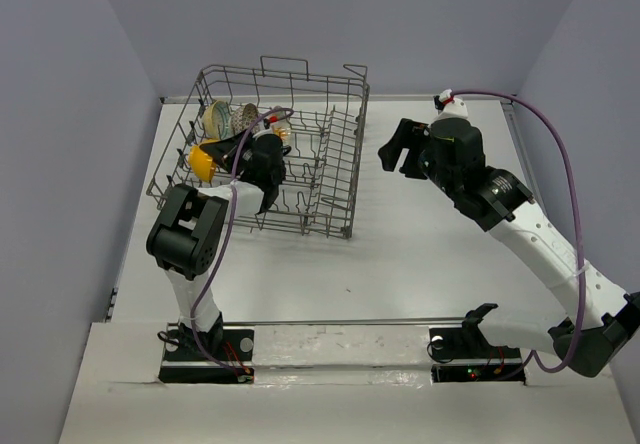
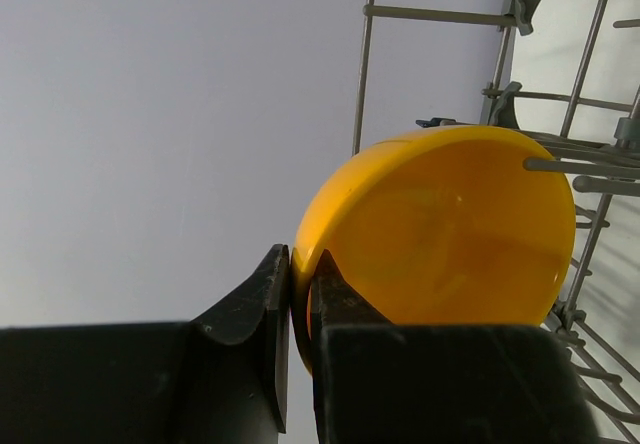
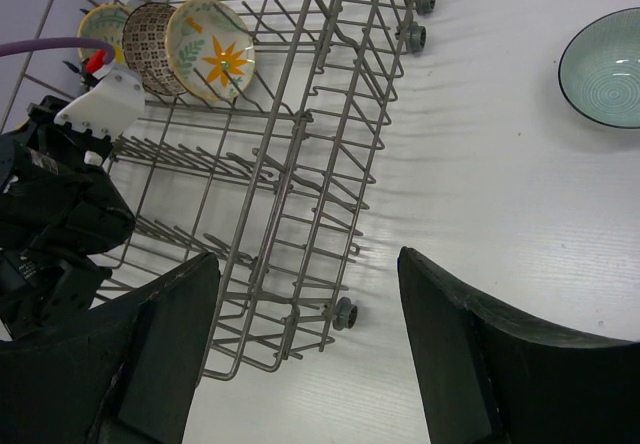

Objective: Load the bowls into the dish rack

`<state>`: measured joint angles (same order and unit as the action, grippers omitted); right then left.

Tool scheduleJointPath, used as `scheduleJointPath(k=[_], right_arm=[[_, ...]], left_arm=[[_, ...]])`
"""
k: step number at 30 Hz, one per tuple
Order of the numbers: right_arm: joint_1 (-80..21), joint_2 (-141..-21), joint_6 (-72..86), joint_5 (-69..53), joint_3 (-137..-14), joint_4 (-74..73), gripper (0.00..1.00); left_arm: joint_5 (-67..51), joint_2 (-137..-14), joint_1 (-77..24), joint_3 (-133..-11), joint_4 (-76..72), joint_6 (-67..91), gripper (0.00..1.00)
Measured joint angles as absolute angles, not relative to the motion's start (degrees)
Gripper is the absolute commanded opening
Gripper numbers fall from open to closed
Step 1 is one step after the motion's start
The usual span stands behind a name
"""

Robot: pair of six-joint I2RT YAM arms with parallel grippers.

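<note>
The grey wire dish rack stands at the back left of the table. My left gripper reaches inside its left part, shut on the rim of the plain orange-yellow bowl, which hangs on edge among the rack wires. Three bowls stand on edge in the rack's far row: one with a yellow centre, a brown patterned one and a leaf-patterned one. A pale teal bowl lies upright on the table right of the rack. My right gripper hovers open over the table beside the rack's right wall, holding nothing.
Grey walls close in the table at the back and on both sides. The rack rests on small wheels. The right arm's purple cable arcs over the table's right side.
</note>
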<state>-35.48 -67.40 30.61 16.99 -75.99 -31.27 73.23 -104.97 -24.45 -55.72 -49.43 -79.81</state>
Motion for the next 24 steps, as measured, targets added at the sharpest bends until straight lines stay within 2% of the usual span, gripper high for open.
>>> scheduleJointPath(k=[19, 24], right_arm=[[-35.48, -66.74, 30.61, 17.15, -75.88, -31.27, 0.77], [-35.48, -66.67, 30.59, 17.15, -75.55, -31.27, 0.77]], left_arm=[[74.13, -107.83, -26.04, -56.42, -37.89, -69.78, 0.24], [74.52, -107.83, -26.22, -58.15, -32.21, -65.17, 0.29]])
